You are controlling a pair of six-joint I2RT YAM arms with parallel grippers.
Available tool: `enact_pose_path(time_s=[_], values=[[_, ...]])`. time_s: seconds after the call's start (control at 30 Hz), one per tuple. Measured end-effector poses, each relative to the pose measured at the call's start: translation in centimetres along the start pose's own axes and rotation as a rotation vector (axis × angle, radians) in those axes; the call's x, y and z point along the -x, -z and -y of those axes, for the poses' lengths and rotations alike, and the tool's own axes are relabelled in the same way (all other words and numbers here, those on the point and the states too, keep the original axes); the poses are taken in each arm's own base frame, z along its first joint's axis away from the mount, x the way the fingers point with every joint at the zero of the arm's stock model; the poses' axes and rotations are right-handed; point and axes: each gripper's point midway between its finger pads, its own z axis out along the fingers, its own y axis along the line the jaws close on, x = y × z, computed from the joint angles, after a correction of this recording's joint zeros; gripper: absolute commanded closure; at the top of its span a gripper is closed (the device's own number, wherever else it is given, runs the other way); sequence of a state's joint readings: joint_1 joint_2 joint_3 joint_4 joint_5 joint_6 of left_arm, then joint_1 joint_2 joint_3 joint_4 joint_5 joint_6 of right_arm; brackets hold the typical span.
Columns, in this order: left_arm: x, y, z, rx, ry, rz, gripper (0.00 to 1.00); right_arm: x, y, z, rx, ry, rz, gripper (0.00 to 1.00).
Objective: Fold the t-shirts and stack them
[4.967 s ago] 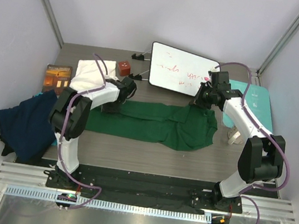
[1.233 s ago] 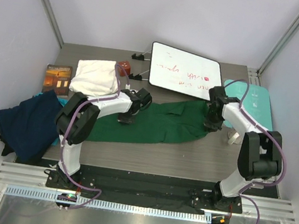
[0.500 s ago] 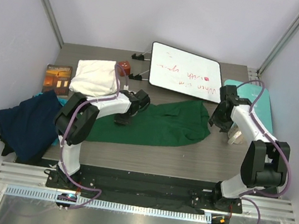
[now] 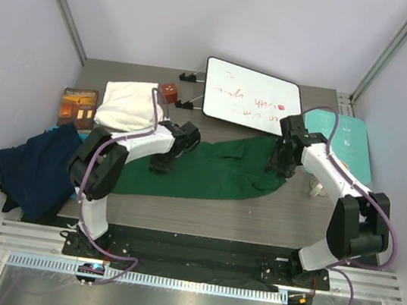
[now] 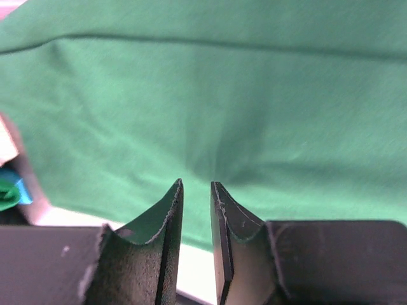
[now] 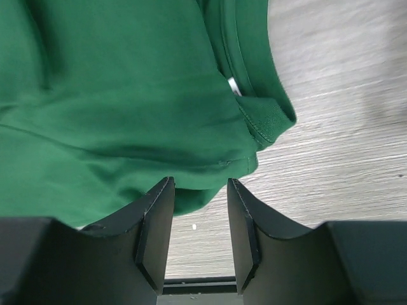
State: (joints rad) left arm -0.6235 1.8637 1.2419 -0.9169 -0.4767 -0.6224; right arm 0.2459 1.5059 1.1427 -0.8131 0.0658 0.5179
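Observation:
The dark green t-shirt lies folded into a long band across the middle of the table. It fills the left wrist view and the upper left of the right wrist view. My left gripper hangs over its left part, jaws a little open with nothing between them. My right gripper is open at the shirt's right edge by the collar, holding nothing. The cream-white t-shirt lies folded at the back left. The navy blue t-shirt is heaped at the left edge.
A whiteboard stands at the back. A teal board lies at the right, with a mug beside the right arm. A brown book and a small reddish cube sit at the back left.
The right gripper has opened and let go of the green shirt. The right gripper swung out to the right, then came back to the shirt's right edge. The left gripper shifted slightly right.

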Motion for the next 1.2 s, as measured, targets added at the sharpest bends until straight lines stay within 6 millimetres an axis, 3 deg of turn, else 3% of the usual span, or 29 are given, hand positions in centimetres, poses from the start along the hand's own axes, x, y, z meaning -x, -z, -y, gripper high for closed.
enact_pose_path(time_s=[0.17,0.3,0.37,0.43,0.6,0.97,1.2], values=[[-0.8,0.9,-1.0,0.001,-0.003,-0.009,0.77,-2.6,-3.1,0.5,-0.06,0.03,-0.114,0.59],[-2.3,0.4,-1.4,0.018,-0.026,-0.041,0.79,-3.7,-5.0,0.8,-0.102,0.046,-0.17,0.63],[-2.9,0.0,-1.3,0.036,-0.048,-0.058,0.81,-4.2,-6.1,1.0,-0.126,0.056,-0.203,0.67],[-3.3,-0.4,-0.9,0.049,-0.071,-0.066,0.86,-4.4,-6.9,0.9,-0.145,0.068,-0.226,0.84],[-4.2,-0.4,0.2,0.074,-0.143,-0.058,0.93,-3.8,-7.2,0.3,-0.155,0.091,-0.218,0.99],[-7.2,0.5,1.4,0.152,-0.299,-0.02,0.96,-2.3,-7.9,-0.6,-0.173,0.125,-0.227,0.99],[-10.9,1.8,1.9,0.184,-0.393,-0.009,0.97,-0.7,-8.9,-2.3,-0.141,0.165,-0.246,0.99]])
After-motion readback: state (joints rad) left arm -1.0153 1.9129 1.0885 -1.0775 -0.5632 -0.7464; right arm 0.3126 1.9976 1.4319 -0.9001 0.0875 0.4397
